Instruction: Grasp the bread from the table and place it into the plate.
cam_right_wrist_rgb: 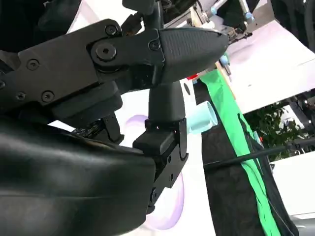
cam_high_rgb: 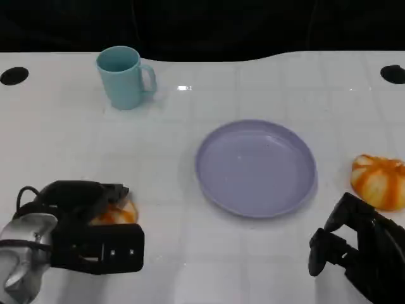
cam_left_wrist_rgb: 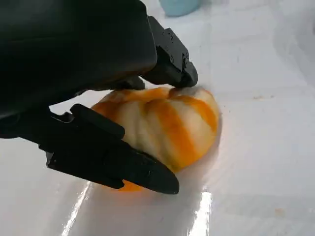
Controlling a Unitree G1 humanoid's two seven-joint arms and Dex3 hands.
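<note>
The bread (cam_left_wrist_rgb: 170,125) under the left hand (cam_high_rgb: 88,221) is a small round bun, pale with orange stripes, and it looks light and soft, so it would probably dent under a hard squeeze and spring back only partly. Its glazed crust may be a little slick on the glossy table (cam_high_rgb: 190,266). The sensible place to take it is across its widest part, from opposite sides and low down, with just enough pressure to lift it.

In the left wrist view one of the fingers (cam_left_wrist_rgb: 170,59) lies on the top of the bun and a lower one comes in along its near side, so the hand is wrapped around the bread and touching it (whether it has a firm hold yet cannot be told, since the bun sits on the table). In the head view the bun peeks out from beneath the hand at the near left of the table.

The purple plate (cam_high_rgb: 218,190) sits to the right of that hand, near the middle of the table, with bare table between them. A second striped bun (cam_high_rgb: 380,180) lies right of the plate, just beyond the right hand (cam_high_rgb: 354,250), whose fingers are curled loosely with nothing in them. A light blue mug (cam_high_rgb: 123,76) stands at the far side.
</note>
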